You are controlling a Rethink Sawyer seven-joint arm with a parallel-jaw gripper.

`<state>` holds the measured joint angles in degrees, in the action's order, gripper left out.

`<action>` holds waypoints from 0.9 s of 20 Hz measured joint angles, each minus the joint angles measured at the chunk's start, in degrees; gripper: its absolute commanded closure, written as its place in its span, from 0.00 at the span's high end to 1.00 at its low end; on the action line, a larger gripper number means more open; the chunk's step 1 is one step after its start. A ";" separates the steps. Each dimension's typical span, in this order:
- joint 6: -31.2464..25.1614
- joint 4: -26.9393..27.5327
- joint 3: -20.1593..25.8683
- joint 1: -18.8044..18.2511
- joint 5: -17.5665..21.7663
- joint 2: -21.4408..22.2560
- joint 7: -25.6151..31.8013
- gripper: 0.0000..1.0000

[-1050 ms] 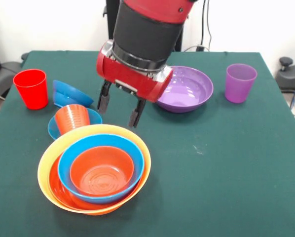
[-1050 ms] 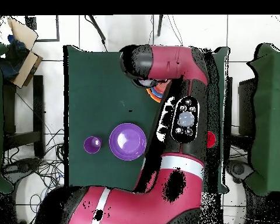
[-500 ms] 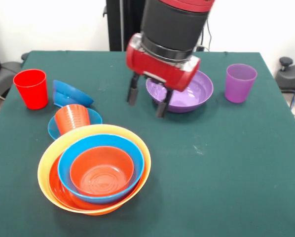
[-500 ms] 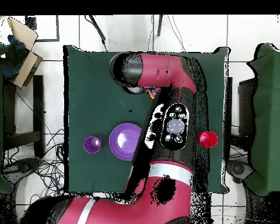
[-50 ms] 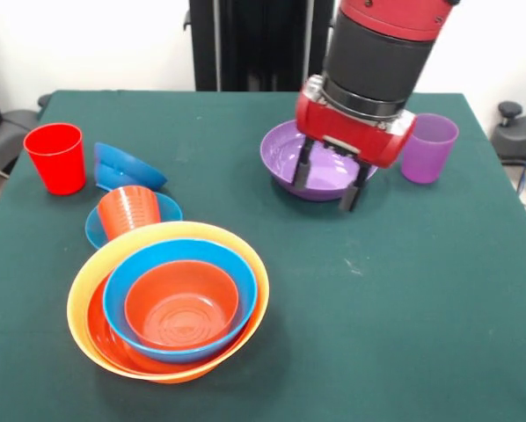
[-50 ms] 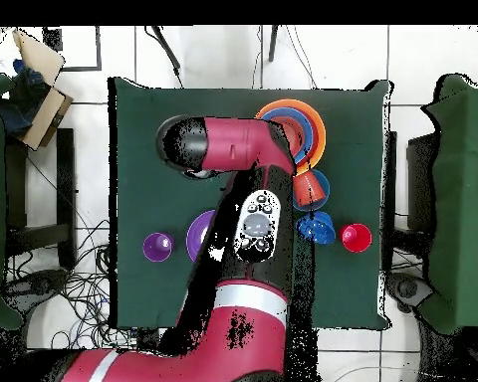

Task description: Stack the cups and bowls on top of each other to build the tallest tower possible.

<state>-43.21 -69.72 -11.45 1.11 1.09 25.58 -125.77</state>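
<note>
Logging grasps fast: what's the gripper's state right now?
Gripper: open and empty, fingers spread high above the table, short of the purple bowl.

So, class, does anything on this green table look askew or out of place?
Two things stand out. The small dark blue plastic bowl beside the red plastic cup lies tipped on its side. The ribbed orange-red plastic cup sits tilted in a small light blue bowl.

a dark green table (image 5: 404,316) fills the front view, with a white wall (image 5: 87,44) behind it and a black upright post (image 5: 245,44) at its far edge. from overhead, more green-topped tables (image 6: 452,199) flank it on a pale tiled floor (image 6: 89,179) — a cardboard box (image 6: 39,75) at one corner, cables (image 6: 69,284) trailing nearby.
</note>
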 measured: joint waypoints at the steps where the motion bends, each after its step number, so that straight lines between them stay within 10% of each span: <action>1: 0.90 -0.86 -0.40 0.73 -0.08 -0.04 -0.91 1.00; 18: 6.32 -8.72 -7.00 7.37 -0.30 -1.67 -8.67 1.00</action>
<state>-36.89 -78.44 -18.45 8.48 0.79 23.91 -134.44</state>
